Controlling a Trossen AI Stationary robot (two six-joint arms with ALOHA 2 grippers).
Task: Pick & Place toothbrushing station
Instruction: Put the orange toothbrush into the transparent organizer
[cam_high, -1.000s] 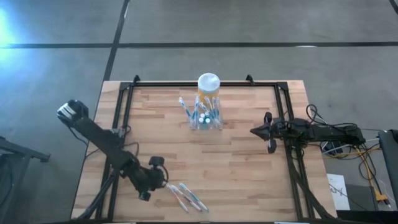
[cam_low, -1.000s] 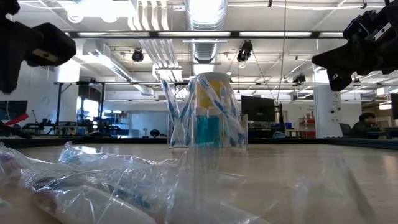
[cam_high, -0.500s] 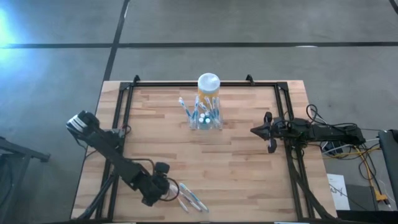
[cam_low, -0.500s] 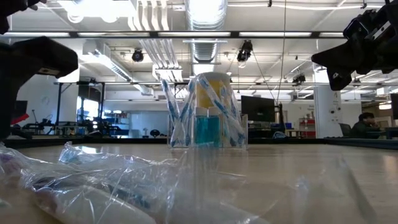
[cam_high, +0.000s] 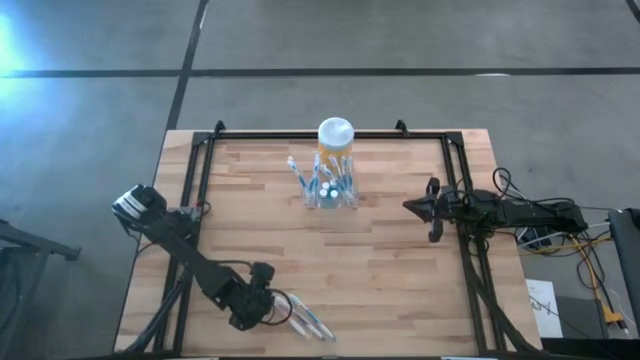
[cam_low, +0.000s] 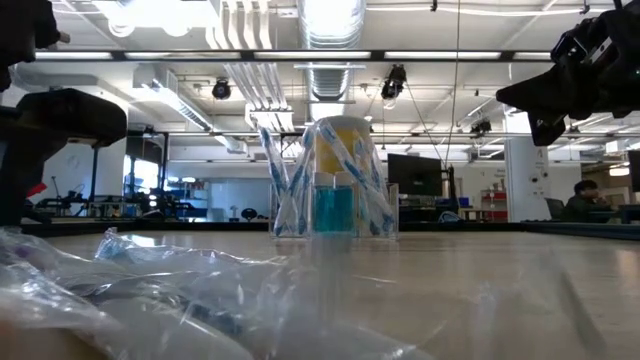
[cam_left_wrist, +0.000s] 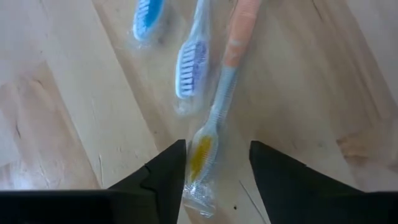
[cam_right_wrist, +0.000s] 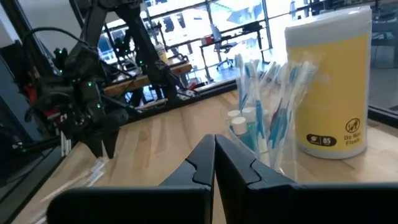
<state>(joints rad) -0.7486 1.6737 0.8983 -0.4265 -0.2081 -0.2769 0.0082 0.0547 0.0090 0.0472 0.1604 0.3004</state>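
The toothbrushing station (cam_high: 330, 190), a clear holder with blue-white brushes and small tubes in it, stands at the table's far middle, just in front of a yellow jar (cam_high: 335, 135) with a white lid. Three toothbrushes in clear wrap (cam_high: 305, 318) lie near the front edge. My left gripper (cam_left_wrist: 217, 180) is open and low over them, its fingers on either side of the yellow end (cam_left_wrist: 200, 155) of the orange-handled brush (cam_left_wrist: 230, 74). My right gripper (cam_high: 415, 210) hangs shut above the table's right side, pointing level at the station (cam_right_wrist: 267, 124). My left gripper comes down slanting from above, its open fingers on either side of the wrapped brush's yellow end (cam_left_wrist: 200, 155). The brush lies flat on the table, running along the fingers. One finger (cam_left_wrist: 168, 177) stands right beside the clear wrap; whether it touches, I cannot tell.
Black frame rails (cam_high: 205, 160) run along the table's left, far and right sides. Bare wood lies between the station and the wrapped brushes. Crinkled clear wrap (cam_low: 150, 290) fills the near foreground of the low view. Cables (cam_high: 560, 240) hang off the right edge.
My left gripper has come down and moved toward the near edge and the wrapped toothbrushes, tipping more steeply downward. In the low view the clear wrap at the near left has shifted and spread a little. The station has kept its place.
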